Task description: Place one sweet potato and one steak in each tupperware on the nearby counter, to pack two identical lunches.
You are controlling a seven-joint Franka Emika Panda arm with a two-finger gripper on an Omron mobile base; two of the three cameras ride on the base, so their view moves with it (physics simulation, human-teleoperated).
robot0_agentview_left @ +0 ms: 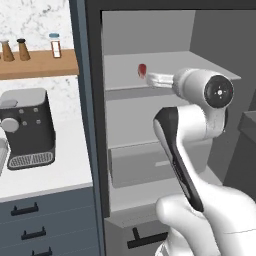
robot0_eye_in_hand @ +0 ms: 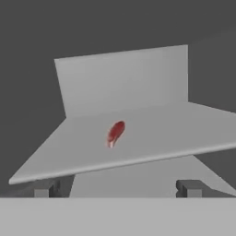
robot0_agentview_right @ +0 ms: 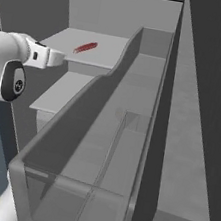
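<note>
White arm segments (robot0_agentview_left: 200, 200) sit closest to us in the left base view, rising from lower right and bending toward an open fridge-like cabinet; we see the pincer (robot0_agentview_left: 152, 79) reaching in at the level of the upper shelf (robot0_agentview_left: 200, 65), its pale fingers pointing left toward the steak (robot0_agentview_left: 142, 70); steak lies on that grey shelf, just beside the fingertips, apart from them as far as we can tell; in the right base view the pincer (robot0_agentview_right: 57, 57) comes from the left edge, steak (robot0_agentview_right: 85, 47) a thin red sliver on the shelf (robot0_agentview_right: 106, 51) just beyond it; hand view looks along the fingers at the shelf edge (robot0_eye_in_hand: 138, 159), steak (robot0_eye_in_hand: 115, 132) lying near the shelf middle, red with a paler end, tilted diagonally in that view; two dark finger tips (robot0_eye_in_hand: 189, 188) stand far apart at the bottom, so we read the pincer as wide, holding nothing.

Left of the cabinet in the left base view, white bench (robot0_agentview_left: 45, 170) carries a dark coffee machine (robot0_agentview_left: 27, 127); dark blue drawers (robot0_agentview_left: 45, 225) with black bar handles below it; wooden wall shelf (robot0_agentview_left: 37, 64) above holds two brown shakers (robot0_agentview_left: 14, 50) and a small jar (robot0_agentview_left: 55, 45); lower cabinet shelves (robot0_agentview_left: 150, 120) look bare grey; clear door bin (robot0_agentview_right: 98, 171) fills the foreground of the right base view.
</note>
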